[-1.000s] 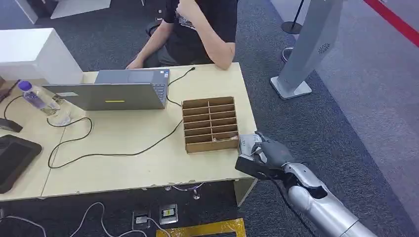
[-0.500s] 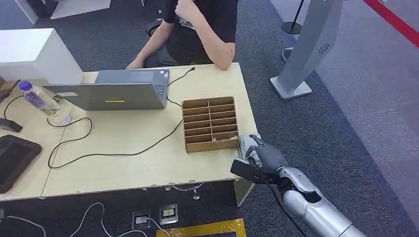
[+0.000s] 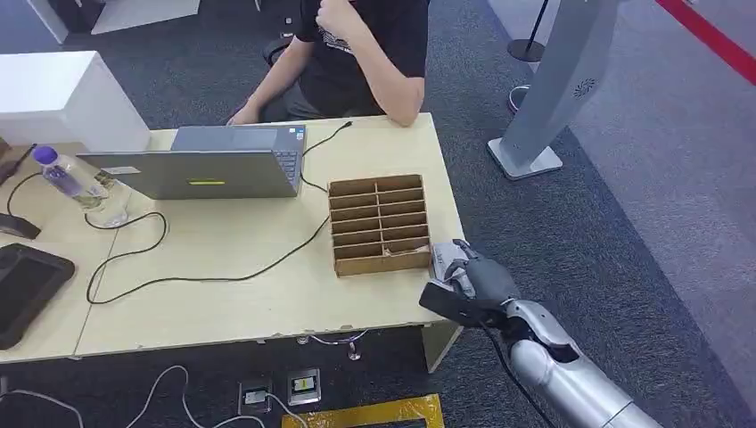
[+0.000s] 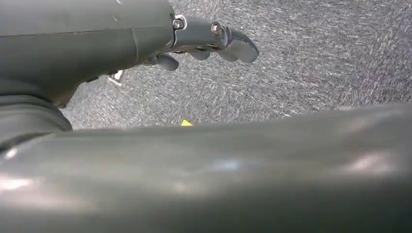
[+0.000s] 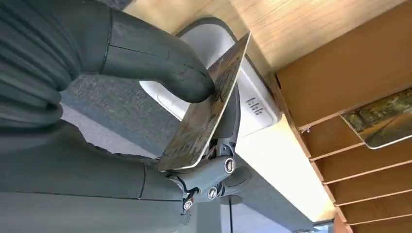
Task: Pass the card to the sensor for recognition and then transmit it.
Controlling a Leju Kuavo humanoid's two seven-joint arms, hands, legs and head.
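Observation:
My right hand hovers at the table's right front corner, just over the white sensor beside the wooden divided box. In the right wrist view its thumb and fingers pinch a picture card, tilted on edge, close above the sensor. Whether the card touches the sensor I cannot tell. Another card lies in one compartment of the box. My left hand hangs over grey carpet, fingers loosely curved, holding nothing.
A person sits at the far side of the table behind an open laptop. Cables cross the tabletop; a bottle and a black device stand at the left. A silver stand rises on the carpet at right.
My right hand with the card has shifted slightly toward the table's front edge, staying beside the sensor. Nothing else has moved.

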